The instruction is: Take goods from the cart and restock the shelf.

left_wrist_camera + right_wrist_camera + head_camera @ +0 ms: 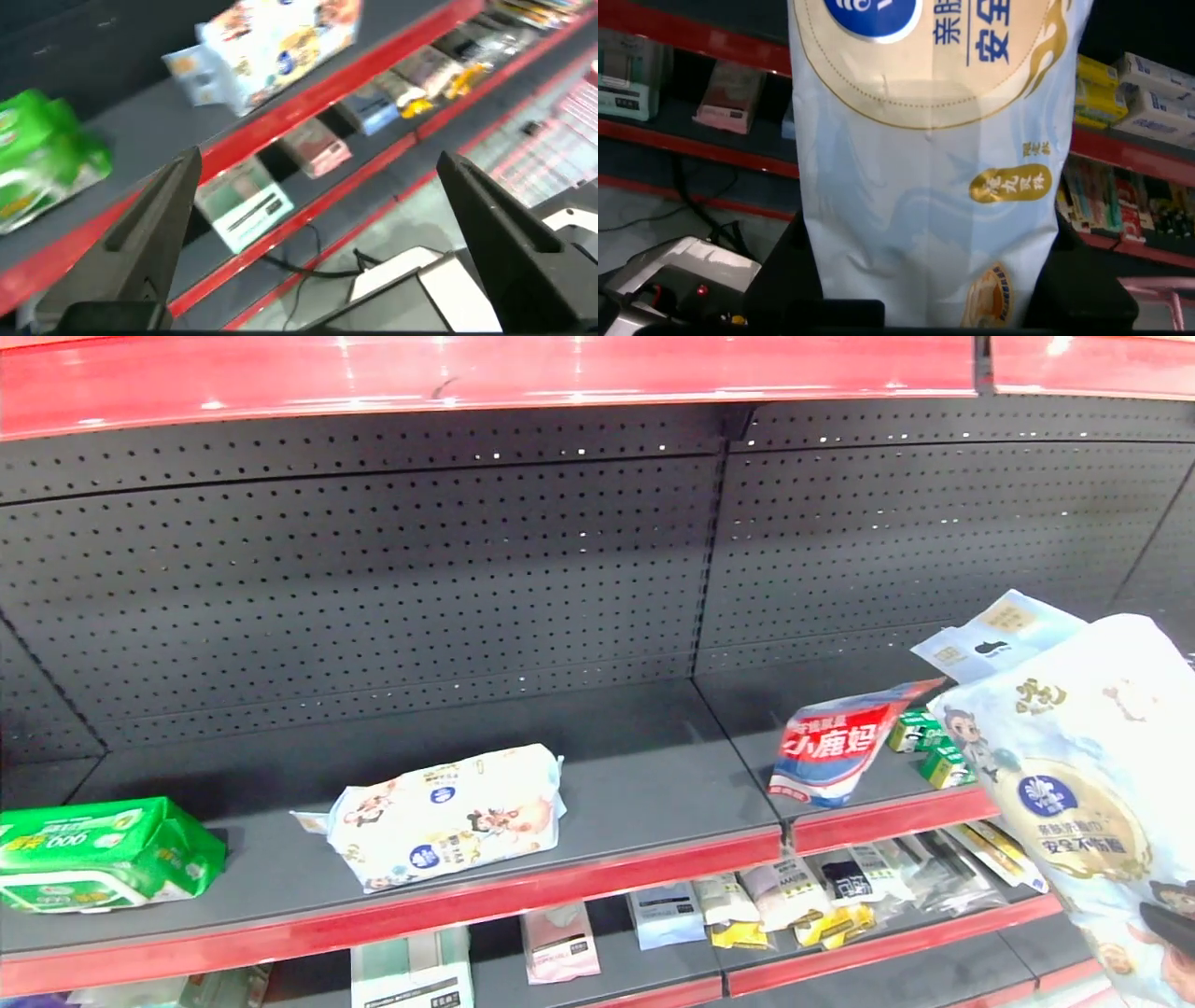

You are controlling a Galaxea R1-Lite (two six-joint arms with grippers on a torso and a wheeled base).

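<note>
Several packs (448, 817) on shelf (653, 784); right fingers (789, 271) clamped on white pack (1092, 784), left fingers (154, 224) apart

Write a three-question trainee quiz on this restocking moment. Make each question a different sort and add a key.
1. True or false: the left gripper has its fingers apart and holds nothing.
2. What is the right gripper shut on? A) a glass bottle B) a large pale blue pack C) a tin can
3. Fill in: on the shelf, the white cartoon pack lies between the green pack on the robot's left and the ____ pouch on its right.

Key: 1 true; 2 B; 3 red.
</note>
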